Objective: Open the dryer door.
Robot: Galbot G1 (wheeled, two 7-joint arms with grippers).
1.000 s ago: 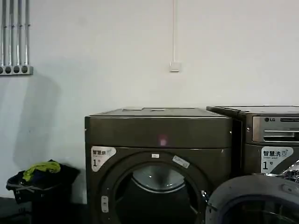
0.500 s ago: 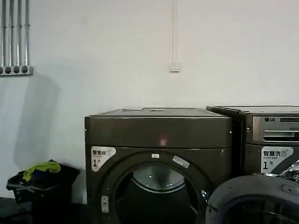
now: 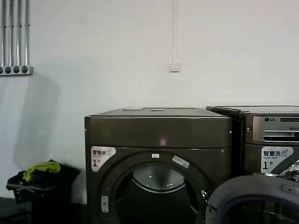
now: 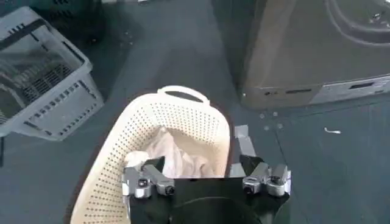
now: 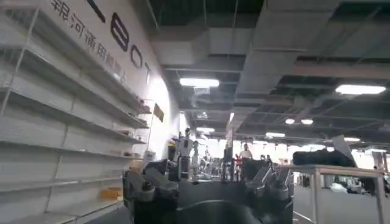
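The dark bronze-grey dryer (image 3: 159, 130) stands in the middle of the head view, and its round opening (image 3: 156, 189) shows the drum inside. The dryer door (image 3: 254, 193) is swung out to the right, its grey inner ring facing me at the lower right. My left gripper (image 4: 201, 163) is open with nothing between its fingers. It hangs over a cream laundry basket (image 4: 116, 158), a short way from the dryer's lower corner (image 4: 317, 49). My right gripper (image 5: 206, 173) is open and empty, pointing up toward the room's ceiling.
The LG-logo machine (image 3: 271, 135) stands right of the dryer. A dark basket with yellow-green clothes (image 3: 39, 179) sits at the wall on the left. A grey crate (image 4: 42, 85) stands on the floor beside the cream basket, which holds white cloth (image 4: 173, 155).
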